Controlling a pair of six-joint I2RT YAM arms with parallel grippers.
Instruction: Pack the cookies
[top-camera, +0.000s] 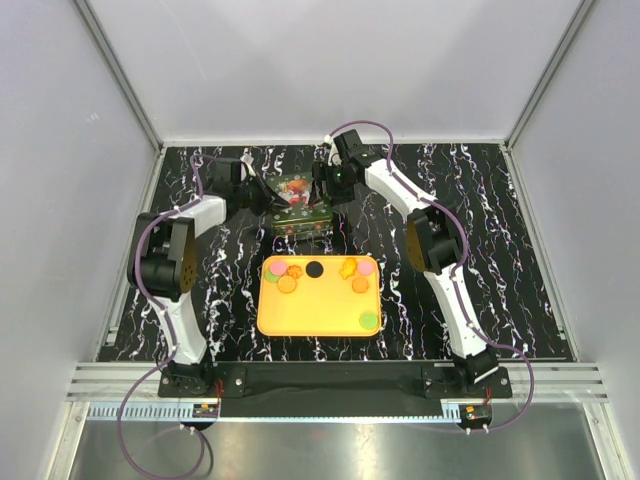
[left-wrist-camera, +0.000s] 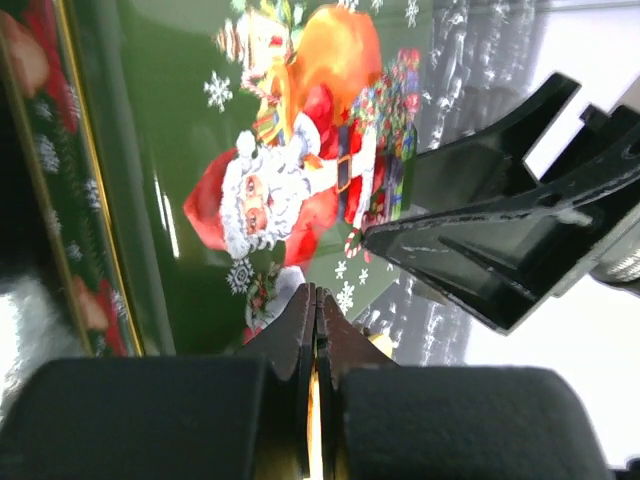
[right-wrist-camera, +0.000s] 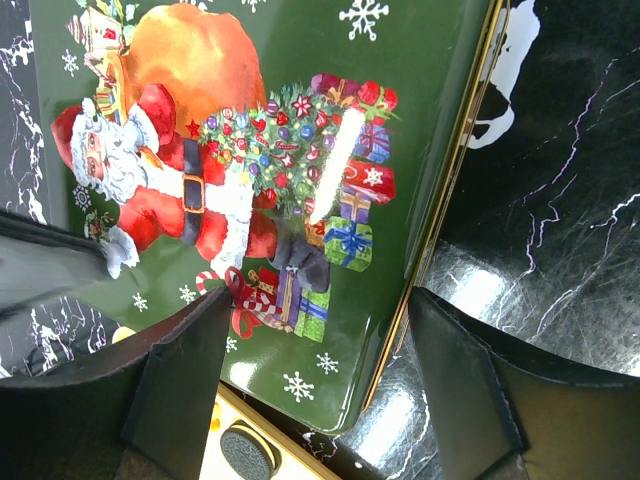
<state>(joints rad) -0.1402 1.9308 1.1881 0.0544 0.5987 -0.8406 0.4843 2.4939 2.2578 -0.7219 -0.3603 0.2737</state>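
Left tool is seen pressed fully closed with nothing gripped, tips at the left edge of the tin. Right tool is spread wide, astride the tin's right rim, not clamped. Cookies are laid on the yellow tray, base-side of both tools and about equally near each.

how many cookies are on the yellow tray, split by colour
orange cookies: 3
pink cookies: 2
green cookies: 2
black cookie: 1
yellow star-like cookie: 1
total: 9, as far as the top view shows
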